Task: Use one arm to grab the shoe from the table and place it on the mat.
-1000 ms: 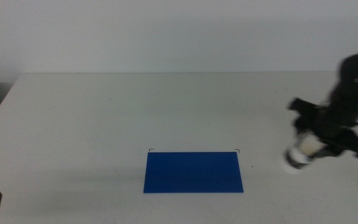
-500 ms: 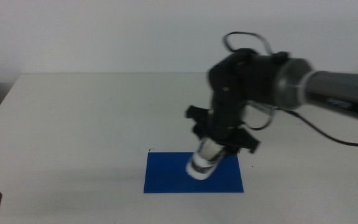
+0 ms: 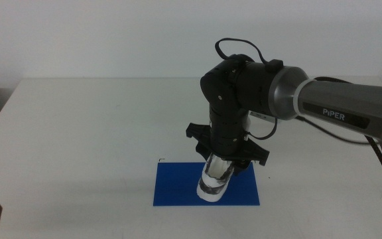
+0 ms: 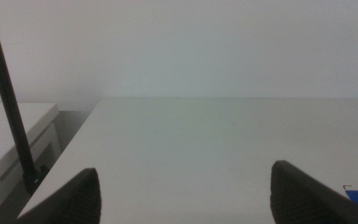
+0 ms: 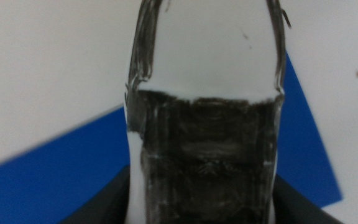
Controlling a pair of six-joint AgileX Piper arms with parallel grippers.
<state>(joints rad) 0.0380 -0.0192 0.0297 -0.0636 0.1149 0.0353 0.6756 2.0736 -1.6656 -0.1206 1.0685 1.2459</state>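
Placing step: right tool (image 3: 225, 159) pinching shoe (image 3: 215, 180) toe-down over mat (image 3: 178, 189), next lower and release; left tool (image 4: 185, 193) spread, idle off mat.

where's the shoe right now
In the middle view the small white sneaker with shiny silver-black panels hangs tilted in the right gripper, its low end over the right half of the flat deep blue mat.

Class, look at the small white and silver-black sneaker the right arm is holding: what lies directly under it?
Under the small white sneaker with silver-black panels, clamped in the right gripper, lies the flat deep blue rectangular mat. The shoe hides the mat beneath it, so contact cannot be confirmed.
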